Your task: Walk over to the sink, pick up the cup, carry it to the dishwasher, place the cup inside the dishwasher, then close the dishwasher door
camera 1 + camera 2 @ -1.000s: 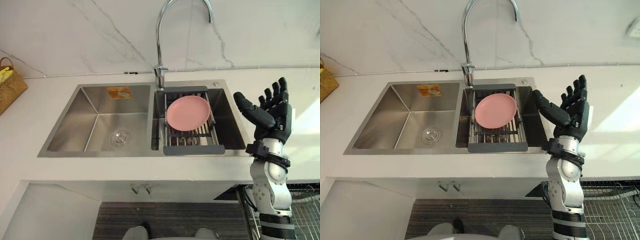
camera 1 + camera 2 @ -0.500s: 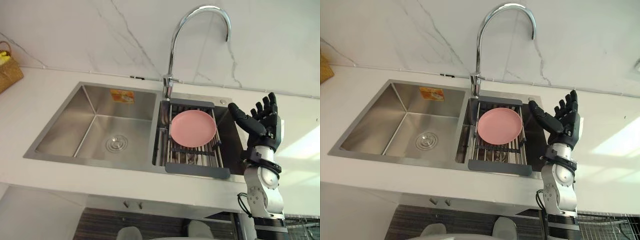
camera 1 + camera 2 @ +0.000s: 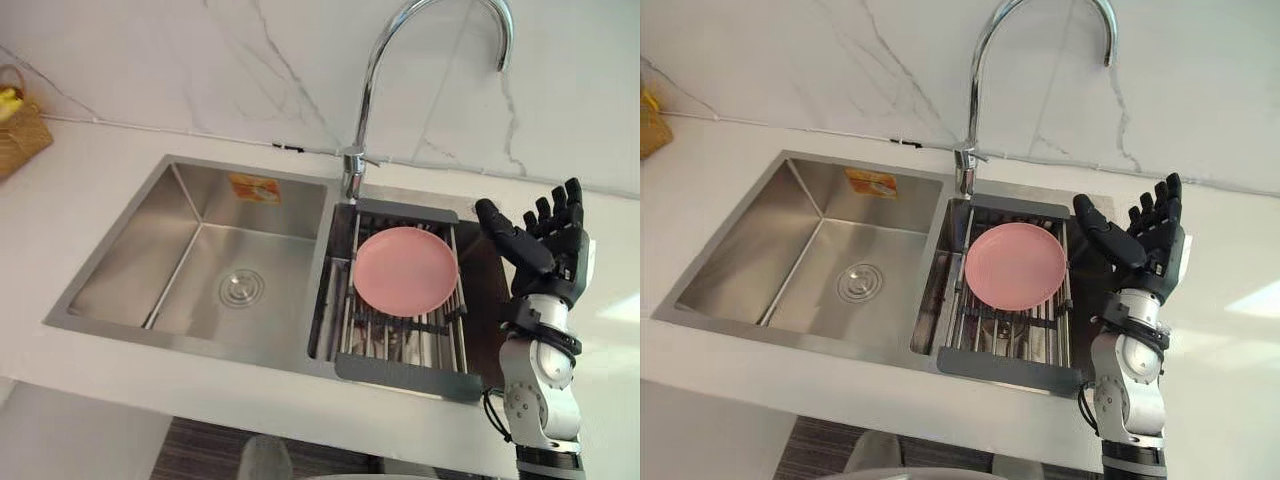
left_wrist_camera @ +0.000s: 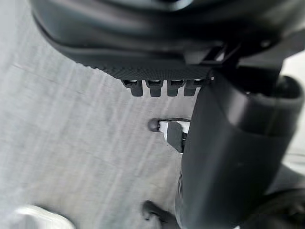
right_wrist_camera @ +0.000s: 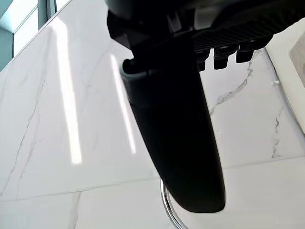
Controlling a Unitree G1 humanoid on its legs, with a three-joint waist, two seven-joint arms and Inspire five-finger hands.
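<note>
Right robot hand (image 3: 550, 262) is up, fingers spread wide and holding nothing, thumb over the right edge of the sink (image 3: 130, 260), above the counter (image 3: 60, 230). Left robot hand (image 4: 157, 43) hangs relaxed over the grey floor (image 4: 71, 157). Pink plate (image 3: 407, 271) lies flat on the dish rack (image 3: 400, 365) in the right basin. Since half a second back the camera has shifted; hand pose is the same and the plate is unmoved.

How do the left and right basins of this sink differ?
The left basin is bare, so its drain shows; the right basin is spanned by a dark-framed rack that covers much of it. The right basin's rack carries a pink plate; the left basin holds no dish. The left basin has an orange sticker on its back wall; the right basin shows none. Both are steel, side by side under one tap.
</note>
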